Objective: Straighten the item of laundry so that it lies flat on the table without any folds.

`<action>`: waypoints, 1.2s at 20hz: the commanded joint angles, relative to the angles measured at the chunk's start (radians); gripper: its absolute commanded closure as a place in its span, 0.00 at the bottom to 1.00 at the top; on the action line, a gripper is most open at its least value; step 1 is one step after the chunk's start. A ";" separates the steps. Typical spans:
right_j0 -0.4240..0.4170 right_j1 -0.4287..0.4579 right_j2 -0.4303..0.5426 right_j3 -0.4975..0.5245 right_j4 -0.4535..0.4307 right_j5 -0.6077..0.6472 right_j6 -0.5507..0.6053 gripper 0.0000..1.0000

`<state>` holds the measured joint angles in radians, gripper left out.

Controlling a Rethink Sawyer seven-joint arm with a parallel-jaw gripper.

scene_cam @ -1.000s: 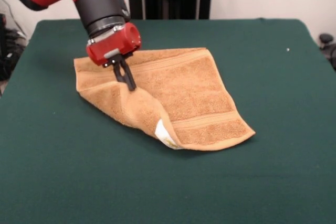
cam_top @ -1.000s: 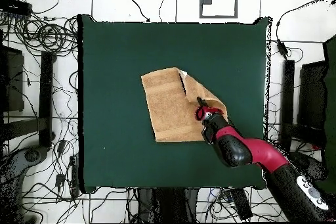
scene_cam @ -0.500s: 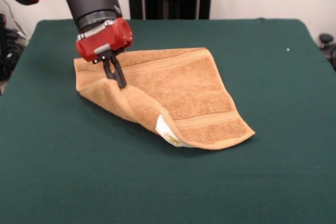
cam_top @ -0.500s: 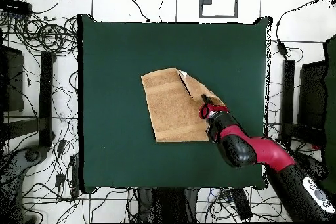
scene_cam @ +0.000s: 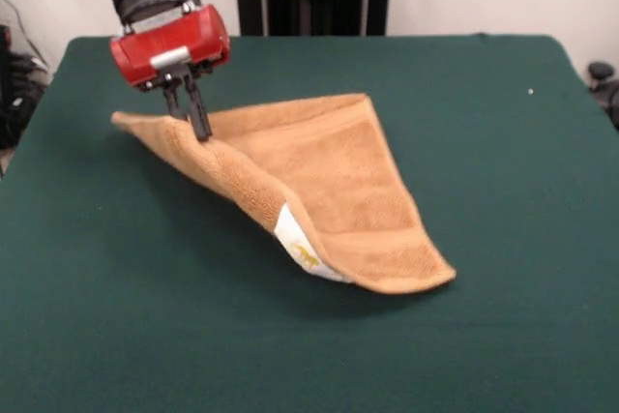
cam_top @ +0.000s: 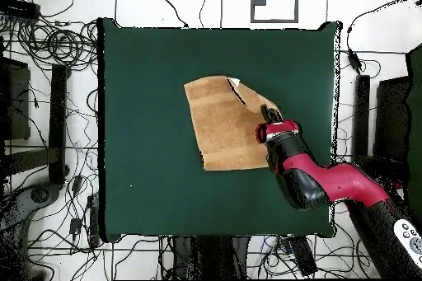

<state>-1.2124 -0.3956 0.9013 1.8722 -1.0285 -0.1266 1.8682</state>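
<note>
green table (scene_cam: 503, 336), folded orange towel (scene_cam: 338, 181)

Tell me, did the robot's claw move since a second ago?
Yes. In the front view the claw has slid toward the table's left edge, pulling the towel with it, so the folded flap is stretching out that way.

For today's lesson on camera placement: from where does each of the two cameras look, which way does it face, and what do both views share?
Front view: sits across the table, facing the robot; shows the red arm's end and the hand shut on the towel.
Overhead view: sits above, looking straight down, robot's base at the bottom; shows the arm from the lower right.
Shared: table, towel, hand.
</note>
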 commanded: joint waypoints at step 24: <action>-0.051 0.268 0.057 -0.076 0.175 0.291 -0.044 0.00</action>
<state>-1.3127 -0.2206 0.8954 1.8484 -0.8890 0.0752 1.8682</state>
